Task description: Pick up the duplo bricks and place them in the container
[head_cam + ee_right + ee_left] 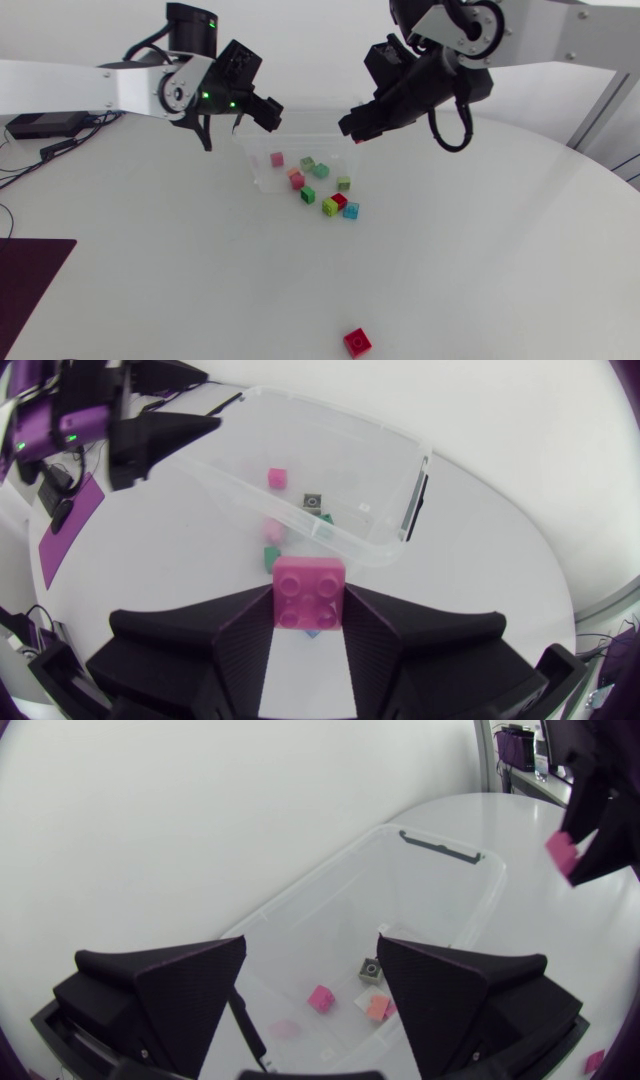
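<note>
**Fingers (200, 650) clamp pink brick (310, 590) near clear container (440, 847)**

Both wedge fingers of the right gripper (353, 128) press on the pink brick (studs facing the wrist camera), holding it above the table with the container just ahead. The left gripper (312, 952) hangs over the container, spread wide and empty. Coloured bricks (329, 206) lie inside and just beside it. A red brick (356, 341) sits well apart on the white table (480, 250).

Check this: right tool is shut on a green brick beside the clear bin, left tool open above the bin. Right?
One error: the brick in the right tool is pink, not green. The right wrist view shows it plainly. The rest holds: that tool is beside the clear bin, and the left tool is open above it.
</note>
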